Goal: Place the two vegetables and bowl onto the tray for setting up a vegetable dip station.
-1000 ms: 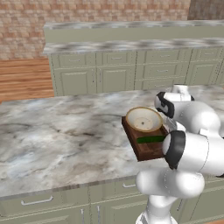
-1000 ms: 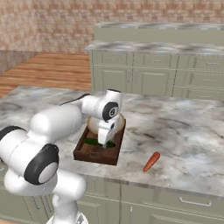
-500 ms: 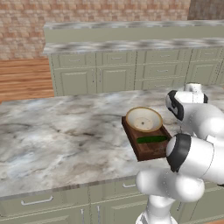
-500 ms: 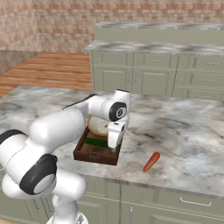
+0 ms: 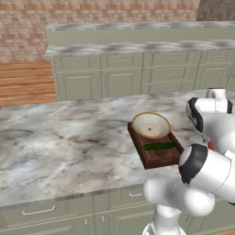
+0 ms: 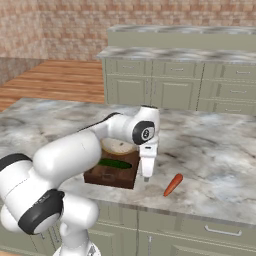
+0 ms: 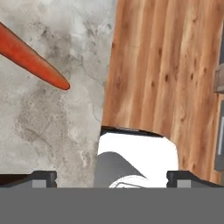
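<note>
The dark brown tray (image 5: 161,158) (image 6: 107,176) lies near the counter's front edge. The tan bowl (image 5: 150,125) (image 6: 118,146) sits in its far half, and the green cucumber-like vegetable (image 5: 159,146) (image 6: 114,163) lies in its near half. The orange-red carrot-like vegetable (image 6: 173,184) (image 7: 30,59) lies on the marble to the right of the tray. My gripper (image 6: 146,175) (image 7: 112,177) points down between tray and carrot, just above the counter. It is open and holds nothing. In the hand view the carrot lies up and to the left of the fingertips (image 7: 42,177).
The marble counter (image 6: 215,165) stretches far to both sides of the tray. Its front edge (image 7: 107,100) runs just by the gripper, with wooden floor (image 7: 166,74) below. Green cabinets (image 5: 124,78) line the back wall.
The hand has swung right, from over the tray to the counter beside it, closer to the carrot. The gripper stayed open. Tray, bowl and both vegetables have not moved.
</note>
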